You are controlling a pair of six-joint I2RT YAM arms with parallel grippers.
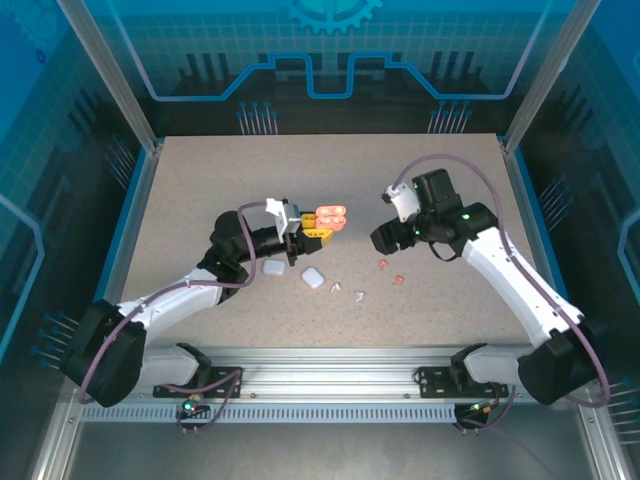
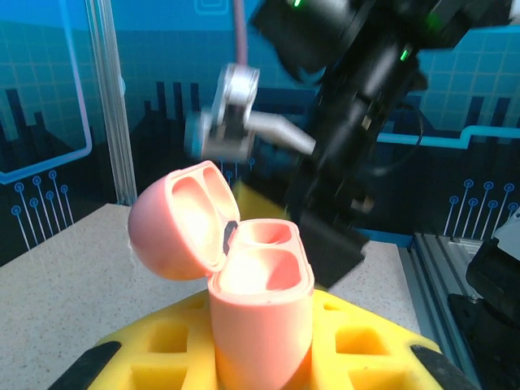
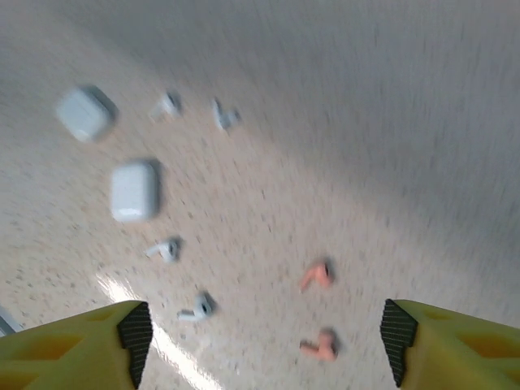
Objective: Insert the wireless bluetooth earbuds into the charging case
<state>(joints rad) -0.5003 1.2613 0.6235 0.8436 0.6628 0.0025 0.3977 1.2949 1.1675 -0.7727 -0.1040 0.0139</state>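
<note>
The left gripper (image 2: pixel 260 366) is clamped on the pink charging case (image 2: pixel 260 301), lid hinged back and both wells bare, presumably offered up for loading; the right gripper (image 3: pixel 266 337) hangs with jaws spread and nothing between them above the two pink earbuds (image 3: pixel 317 275) lying loose on the table (image 3: pixel 390 162), apparently lining up a pick; white earbuds (image 3: pixel 166 249) and white cases (image 3: pixel 134 189) lie nearby.

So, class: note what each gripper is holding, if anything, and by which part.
Left gripper: open pink case, clamped by its lower body. Right gripper: nothing, jaws open above the pink earbuds.
</note>
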